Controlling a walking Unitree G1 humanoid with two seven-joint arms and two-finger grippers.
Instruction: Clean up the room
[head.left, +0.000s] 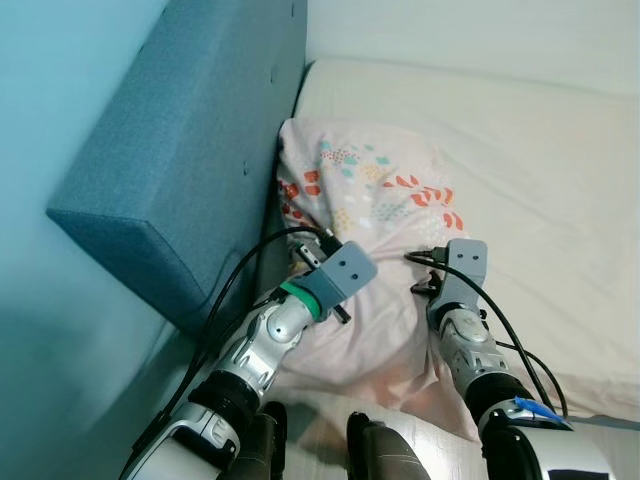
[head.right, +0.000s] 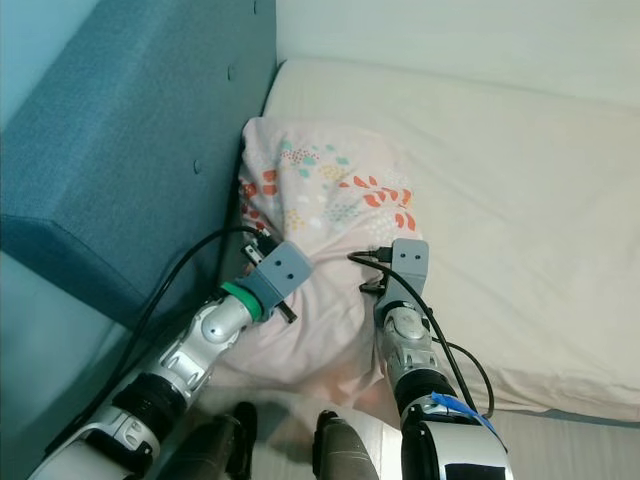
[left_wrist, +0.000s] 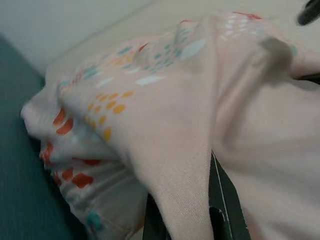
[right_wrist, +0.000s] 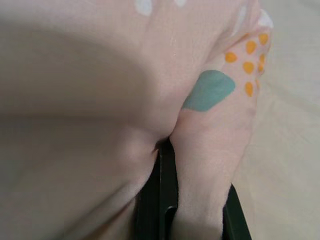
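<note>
A pale pink pillow (head.left: 370, 180) with orange, teal and white spots lies at the head of the bed, its left edge against the blue headboard (head.left: 190, 150). My left gripper (head.left: 305, 255) is at the pillow's near left side, shut on a fold of its cloth; that fold (left_wrist: 175, 165) runs between the black fingers (left_wrist: 227, 210). My right gripper (head.left: 440, 265) is at the near right side, also shut on the pillow cloth (right_wrist: 200, 150), which is pinched between its fingers (right_wrist: 160, 200). The near part of the pillow is bunched up between the two arms.
The cream mattress sheet (head.left: 540, 180) stretches to the right and far side of the pillow. The padded headboard stands along the left, with a teal wall (head.left: 50, 100) beyond it. Black cables loop from both wrists.
</note>
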